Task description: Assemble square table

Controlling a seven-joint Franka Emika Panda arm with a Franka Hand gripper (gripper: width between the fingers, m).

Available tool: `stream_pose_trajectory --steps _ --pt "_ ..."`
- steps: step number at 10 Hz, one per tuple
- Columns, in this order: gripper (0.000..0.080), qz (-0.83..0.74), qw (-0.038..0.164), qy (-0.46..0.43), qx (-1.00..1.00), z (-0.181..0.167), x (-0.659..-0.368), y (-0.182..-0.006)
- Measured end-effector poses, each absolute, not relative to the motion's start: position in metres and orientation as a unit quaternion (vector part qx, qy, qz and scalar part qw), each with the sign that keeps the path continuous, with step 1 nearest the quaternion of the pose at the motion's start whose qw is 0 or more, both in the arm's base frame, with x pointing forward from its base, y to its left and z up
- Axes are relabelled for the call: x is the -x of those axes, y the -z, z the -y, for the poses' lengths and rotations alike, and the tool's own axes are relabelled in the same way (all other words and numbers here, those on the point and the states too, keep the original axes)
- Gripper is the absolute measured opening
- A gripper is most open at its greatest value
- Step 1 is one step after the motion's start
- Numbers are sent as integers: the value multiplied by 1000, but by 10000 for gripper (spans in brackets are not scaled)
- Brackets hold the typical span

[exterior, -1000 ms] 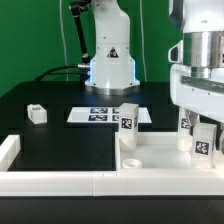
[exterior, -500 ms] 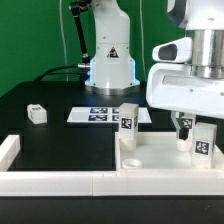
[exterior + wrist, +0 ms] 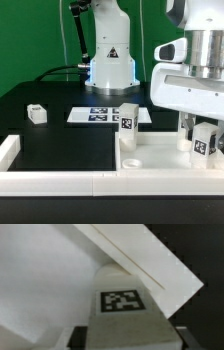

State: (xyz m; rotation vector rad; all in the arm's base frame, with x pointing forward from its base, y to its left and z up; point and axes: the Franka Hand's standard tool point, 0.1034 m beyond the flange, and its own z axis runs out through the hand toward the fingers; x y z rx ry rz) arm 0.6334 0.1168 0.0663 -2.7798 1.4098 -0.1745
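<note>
The gripper [image 3: 201, 136] hangs over the big white square plastic table top [image 3: 150, 158] — fingers [image 3: 182, 339] on both sides of a small white tagged leg [image 3: 125, 319]. Squeezing it? Yes

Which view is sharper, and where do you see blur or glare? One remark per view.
Exterior view: fairly sharp, evenly lit, though the white tabletop looks washed out against the black table. Wrist view: soft close-up blur; the tag on the leg has fuzzy edges.
</note>
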Motion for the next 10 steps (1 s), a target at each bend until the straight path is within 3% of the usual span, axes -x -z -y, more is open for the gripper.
stream_pose_trajectory --steps 3,6,10 --pt "290 -628 15 37 777 -114 -630 -66" --pt "290 -775 51 1 630 -116 -629 -65" --pt "295 -841 46 0 539 -110 -628 -66"
